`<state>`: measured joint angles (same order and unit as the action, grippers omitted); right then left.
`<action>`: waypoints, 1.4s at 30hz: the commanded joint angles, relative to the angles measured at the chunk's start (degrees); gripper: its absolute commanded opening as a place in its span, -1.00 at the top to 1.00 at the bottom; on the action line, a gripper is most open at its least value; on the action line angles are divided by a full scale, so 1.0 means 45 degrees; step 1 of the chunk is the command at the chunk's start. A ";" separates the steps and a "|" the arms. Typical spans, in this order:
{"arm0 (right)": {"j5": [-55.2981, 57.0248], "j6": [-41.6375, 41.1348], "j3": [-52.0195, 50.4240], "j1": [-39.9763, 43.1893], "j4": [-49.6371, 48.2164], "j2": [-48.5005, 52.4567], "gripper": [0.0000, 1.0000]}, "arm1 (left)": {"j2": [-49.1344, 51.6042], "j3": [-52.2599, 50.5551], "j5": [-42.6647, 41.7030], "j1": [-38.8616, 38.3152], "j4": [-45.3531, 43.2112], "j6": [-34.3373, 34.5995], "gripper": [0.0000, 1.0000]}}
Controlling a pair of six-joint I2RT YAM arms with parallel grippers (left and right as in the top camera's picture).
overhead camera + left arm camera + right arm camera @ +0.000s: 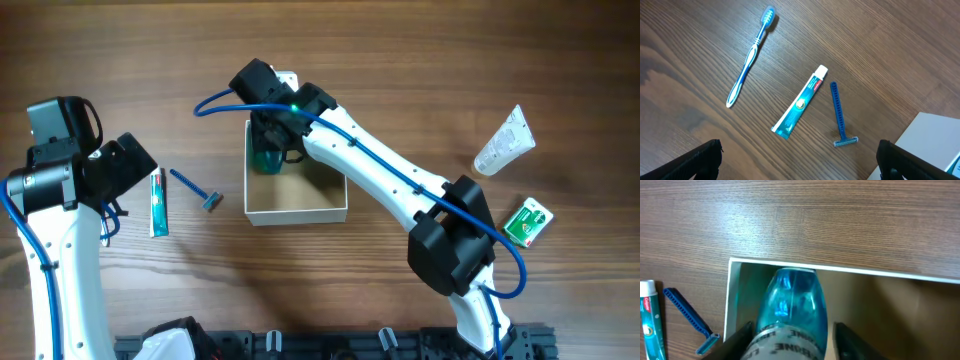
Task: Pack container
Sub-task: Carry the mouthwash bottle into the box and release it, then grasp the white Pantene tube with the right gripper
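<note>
One teal bottle (pixel 267 158) is between the opening fingers of the right gripper (pixel 272 132), inside the upper left corner of the box (pixel 298 213). The box sits at the centre of the overhead frame on a wooden table (pixel 420 60). Whether the bottle touches the box floor cannot be told. At far left the left gripper (pixel 130 162) hangs over the table with jaws spread wide, holding nothing. Toothpaste (pixel 157 203) and a blue razor (pixel 196 190) lie side by side just left of the box. A toothbrush (pixel 751 55) lies at the upper left of the left wrist view. A white tube (pixel 505 141) and a green pack (pixel 528 222) lie at far right, well apart from the box.
</note>
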<state>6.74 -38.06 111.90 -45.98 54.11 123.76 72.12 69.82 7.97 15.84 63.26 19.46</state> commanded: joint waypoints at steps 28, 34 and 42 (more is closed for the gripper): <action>0.1001 0.5163 -0.0223 1.0137 0.6183 -0.7698 -0.73 | -0.0024 0.0272 0.0350 0.0034 -0.0175 0.0112 -1.00; -0.0967 0.7257 -0.3449 1.1963 0.4818 -0.7694 -0.84 | -0.0024 0.0272 0.0345 0.0034 -0.0175 0.0112 -0.99; -0.2229 0.9437 -0.8116 1.2143 0.0049 -0.7694 -0.60 | -0.0024 0.0272 0.0345 0.0034 -0.0126 0.0112 -1.00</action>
<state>-1.50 2.00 77.84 8.56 56.42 89.41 72.12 69.95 8.36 15.84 62.59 19.46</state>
